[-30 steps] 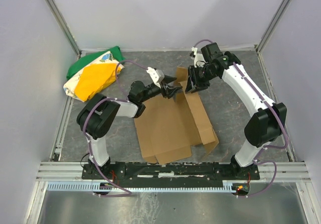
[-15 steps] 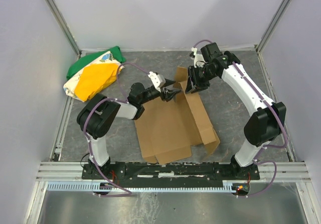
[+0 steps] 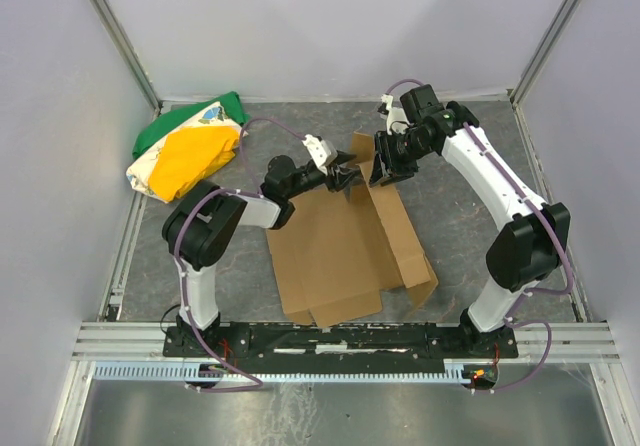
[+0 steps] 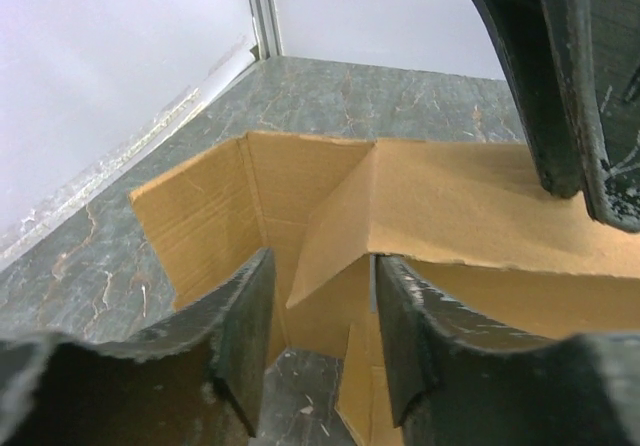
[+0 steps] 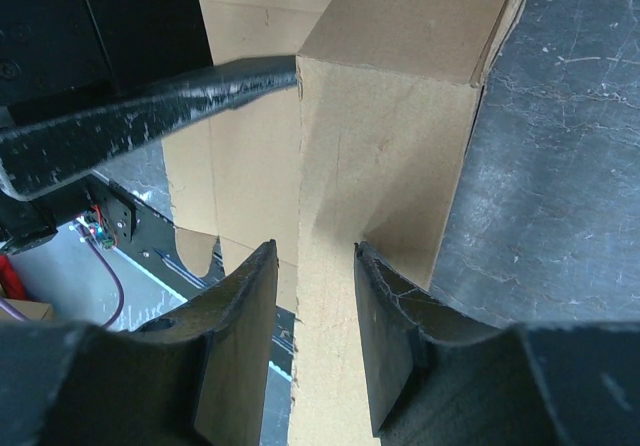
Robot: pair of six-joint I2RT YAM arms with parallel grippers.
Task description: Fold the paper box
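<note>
The paper box looks light and stiff, best held by flap edges. The right pincer rests partly open against its right side panel; the left pincer gapes open.

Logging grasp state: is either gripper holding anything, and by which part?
Right gripper only rests, partly open, against the cardboard box's right side panel. Left gripper looks open, holding nothing.
</note>
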